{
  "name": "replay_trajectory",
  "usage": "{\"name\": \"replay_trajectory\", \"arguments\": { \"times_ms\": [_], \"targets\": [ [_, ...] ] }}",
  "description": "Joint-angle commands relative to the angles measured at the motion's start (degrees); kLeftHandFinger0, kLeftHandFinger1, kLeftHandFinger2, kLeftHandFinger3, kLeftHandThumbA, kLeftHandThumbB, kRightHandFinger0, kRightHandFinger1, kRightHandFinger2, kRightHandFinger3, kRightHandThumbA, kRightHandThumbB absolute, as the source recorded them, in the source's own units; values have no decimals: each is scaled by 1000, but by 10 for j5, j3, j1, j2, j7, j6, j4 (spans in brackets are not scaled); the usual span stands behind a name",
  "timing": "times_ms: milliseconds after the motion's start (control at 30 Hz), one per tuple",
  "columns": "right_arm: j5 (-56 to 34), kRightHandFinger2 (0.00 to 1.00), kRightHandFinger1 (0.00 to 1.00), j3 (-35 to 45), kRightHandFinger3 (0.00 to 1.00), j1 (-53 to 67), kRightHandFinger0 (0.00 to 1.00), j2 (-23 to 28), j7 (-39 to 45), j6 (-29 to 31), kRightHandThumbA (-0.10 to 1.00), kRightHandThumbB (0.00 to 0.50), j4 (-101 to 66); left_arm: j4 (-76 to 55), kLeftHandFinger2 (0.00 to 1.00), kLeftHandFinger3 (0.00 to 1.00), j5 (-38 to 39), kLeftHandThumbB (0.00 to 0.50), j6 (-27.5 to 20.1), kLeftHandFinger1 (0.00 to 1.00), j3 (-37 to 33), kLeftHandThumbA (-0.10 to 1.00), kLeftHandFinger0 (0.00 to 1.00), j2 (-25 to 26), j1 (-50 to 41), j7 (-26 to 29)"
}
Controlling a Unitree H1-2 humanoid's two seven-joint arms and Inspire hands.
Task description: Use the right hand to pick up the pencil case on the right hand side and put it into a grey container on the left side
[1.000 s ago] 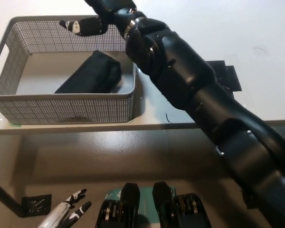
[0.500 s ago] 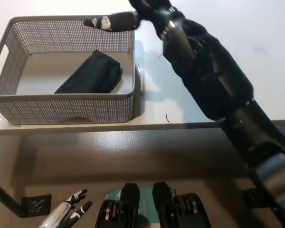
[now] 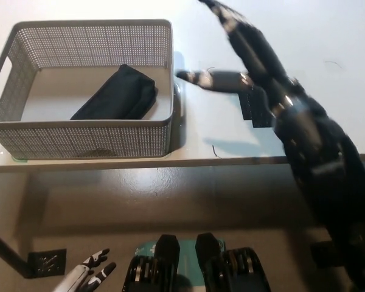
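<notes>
Pencil case (image 3: pixel 117 94): one, inside one grey container (image 3: pixel 85 137). Right hand (image 3: pixel 231 48) empty, blurred, fingers spread. Left hand (image 3: pixel 88 275) low.

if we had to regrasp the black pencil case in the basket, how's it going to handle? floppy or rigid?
Probably soft: the pencil case looks like fabric, with rounded, slightly sagging edges, so expect it to bend when lifted by one end. It lies flat and elongated, so rolling seems unlikely. Likely light, since it rests diagonally in the grey container without visibly pressing anything. Contents can't be seen.

right robot hand (image 3: pixel 222 78) is blurring out, can't tell its grip; left robot hand (image 3: pixel 88 275) is getting cropped by the bottom edge.
</notes>
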State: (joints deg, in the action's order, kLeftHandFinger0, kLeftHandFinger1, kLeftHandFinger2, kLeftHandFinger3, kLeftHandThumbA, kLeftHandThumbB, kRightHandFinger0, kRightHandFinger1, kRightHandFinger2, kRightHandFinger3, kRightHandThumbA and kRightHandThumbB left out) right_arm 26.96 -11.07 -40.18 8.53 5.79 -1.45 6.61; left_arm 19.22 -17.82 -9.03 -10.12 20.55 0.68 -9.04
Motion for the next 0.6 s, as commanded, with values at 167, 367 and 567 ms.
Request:
{"name": "replay_trajectory", "arguments": {
  "times_ms": [167,367,567],
  "targets": [
    [-356,1000,1000,198,1000,351,1000,44,4,78,1000,416,-280,28,1000,1000,2,372,-32,1000,13,1000,1000,14,-20,23],
    [-327,1000,1000,185,1000,448,1000,38,18,168,1000,357,-151,42,1000,1000,20,319,-31,1000,24,1000,1000,8,-22,23],
    [-282,1000,1000,175,1000,474,1000,31,24,212,1000,414,24,55,1000,1000,36,274,-41,1000,38,1000,1000,3,-21,25]
  ]
}}
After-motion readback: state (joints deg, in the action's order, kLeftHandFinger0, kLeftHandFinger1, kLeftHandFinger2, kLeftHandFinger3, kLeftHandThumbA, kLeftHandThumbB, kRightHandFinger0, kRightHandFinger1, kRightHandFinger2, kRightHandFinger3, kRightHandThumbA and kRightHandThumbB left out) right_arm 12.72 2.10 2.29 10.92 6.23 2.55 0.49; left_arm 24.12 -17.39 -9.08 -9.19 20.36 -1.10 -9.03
